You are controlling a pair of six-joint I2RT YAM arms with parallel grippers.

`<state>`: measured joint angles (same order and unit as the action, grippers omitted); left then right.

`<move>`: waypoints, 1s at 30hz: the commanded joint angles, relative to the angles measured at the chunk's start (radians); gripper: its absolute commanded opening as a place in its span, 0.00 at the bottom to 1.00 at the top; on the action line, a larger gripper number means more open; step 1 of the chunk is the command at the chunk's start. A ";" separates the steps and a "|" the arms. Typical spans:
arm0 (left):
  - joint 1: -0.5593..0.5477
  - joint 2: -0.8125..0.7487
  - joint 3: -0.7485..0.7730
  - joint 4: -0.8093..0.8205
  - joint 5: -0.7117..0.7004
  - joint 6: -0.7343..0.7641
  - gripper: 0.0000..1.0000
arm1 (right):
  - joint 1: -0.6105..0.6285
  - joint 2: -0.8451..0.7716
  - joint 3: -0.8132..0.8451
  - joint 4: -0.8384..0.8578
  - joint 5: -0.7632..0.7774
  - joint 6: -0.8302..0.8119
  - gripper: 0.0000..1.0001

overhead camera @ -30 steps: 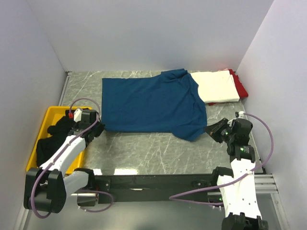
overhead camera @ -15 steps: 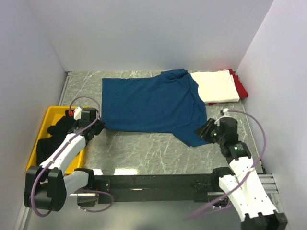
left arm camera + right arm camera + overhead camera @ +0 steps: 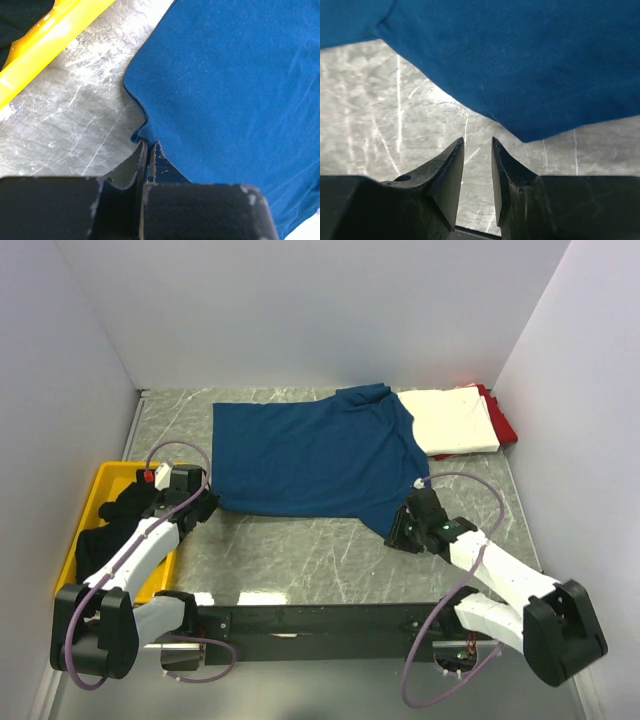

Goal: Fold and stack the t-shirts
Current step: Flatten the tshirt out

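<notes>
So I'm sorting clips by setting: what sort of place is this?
Probably a robot-lab test booth, not a home: plain white walls box in a marble-look table, left arm and right arm are bolted at its near edge, and a yellow bin holds black t-shirts.

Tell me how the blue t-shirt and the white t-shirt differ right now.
The blue t-shirt lies spread open across the middle of the table; the white t-shirt is folded into a compact rectangle at the far right. The blue one covers much more surface than the white one. The left gripper pinches the blue one's near left corner, while no gripper is at the white one. Both lie flat.
</notes>
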<state>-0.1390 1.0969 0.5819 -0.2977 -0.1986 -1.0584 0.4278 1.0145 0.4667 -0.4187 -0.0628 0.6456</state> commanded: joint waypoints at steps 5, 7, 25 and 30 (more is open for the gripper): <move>-0.004 0.006 0.030 0.026 0.005 0.020 0.01 | 0.048 0.093 0.069 0.055 0.112 -0.023 0.38; -0.004 0.011 0.032 0.028 0.010 0.020 0.00 | 0.057 0.127 0.081 0.055 0.136 -0.026 0.40; -0.004 0.021 0.033 0.045 0.021 0.041 0.00 | 0.111 0.288 0.214 -0.032 0.261 -0.072 0.11; -0.004 0.008 0.044 0.029 0.016 0.052 0.00 | 0.109 0.173 0.283 -0.142 0.127 -0.121 0.03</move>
<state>-0.1394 1.1175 0.5842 -0.2890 -0.1806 -1.0325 0.5301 1.2736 0.6682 -0.4816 0.1295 0.5682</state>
